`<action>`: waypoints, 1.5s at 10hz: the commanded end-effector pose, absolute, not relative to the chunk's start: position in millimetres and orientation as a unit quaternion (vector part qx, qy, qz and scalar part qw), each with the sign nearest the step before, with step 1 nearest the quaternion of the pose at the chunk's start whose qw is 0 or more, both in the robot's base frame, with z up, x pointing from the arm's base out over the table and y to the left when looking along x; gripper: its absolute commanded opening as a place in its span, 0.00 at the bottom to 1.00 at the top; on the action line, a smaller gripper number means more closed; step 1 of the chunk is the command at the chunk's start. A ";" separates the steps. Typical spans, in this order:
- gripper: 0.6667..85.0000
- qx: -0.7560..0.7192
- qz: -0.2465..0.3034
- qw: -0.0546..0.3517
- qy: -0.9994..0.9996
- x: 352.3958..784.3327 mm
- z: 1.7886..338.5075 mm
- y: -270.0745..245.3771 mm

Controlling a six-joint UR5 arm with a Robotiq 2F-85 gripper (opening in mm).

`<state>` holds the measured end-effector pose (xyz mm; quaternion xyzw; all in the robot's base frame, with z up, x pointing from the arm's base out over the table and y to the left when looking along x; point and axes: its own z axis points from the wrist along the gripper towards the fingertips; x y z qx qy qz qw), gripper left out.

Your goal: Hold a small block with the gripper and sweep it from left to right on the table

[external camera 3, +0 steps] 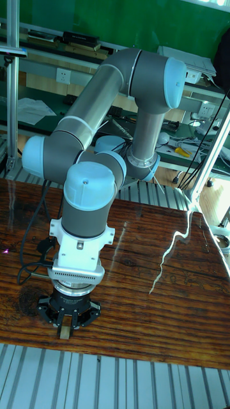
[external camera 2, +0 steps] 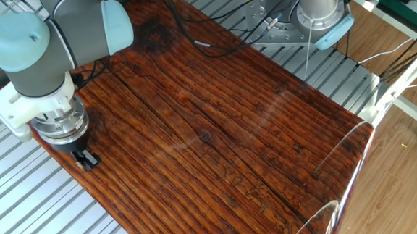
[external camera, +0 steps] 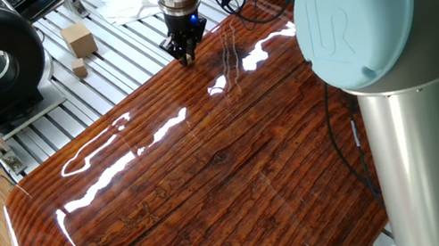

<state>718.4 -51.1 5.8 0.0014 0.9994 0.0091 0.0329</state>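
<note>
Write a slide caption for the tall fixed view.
Robot arm's gripper holds a small wooden block between its fingers at the near edge of the glossy wooden table.

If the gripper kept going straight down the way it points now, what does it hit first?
The gripper points down, shut on the small block. That block would meet the table first, near its edge; it looks at or almost on the surface already.

A raised "UR" logo is seen on the light-blue joint cap (external camera: 359, 12) of the arm; nothing else can be read
</note>
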 end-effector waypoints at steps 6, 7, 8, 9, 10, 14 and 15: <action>0.01 0.004 0.014 0.034 0.999 721.6 6.4 -48.4; 0.01 0.004 0.015 0.034 0.999 721.9 6.4 -47.3; 0.01 0.004 0.016 0.034 0.999 721.8 6.1 -46.5; 0.01 0.003 0.017 0.033 0.999 721.6 5.9 -45.4; 0.01 0.003 0.017 0.033 0.999 721.7 5.9 -45.3; 0.01 0.002 0.017 0.031 0.999 721.5 6.0 -45.4; 0.01 0.003 0.016 0.030 0.999 721.5 6.0 -45.5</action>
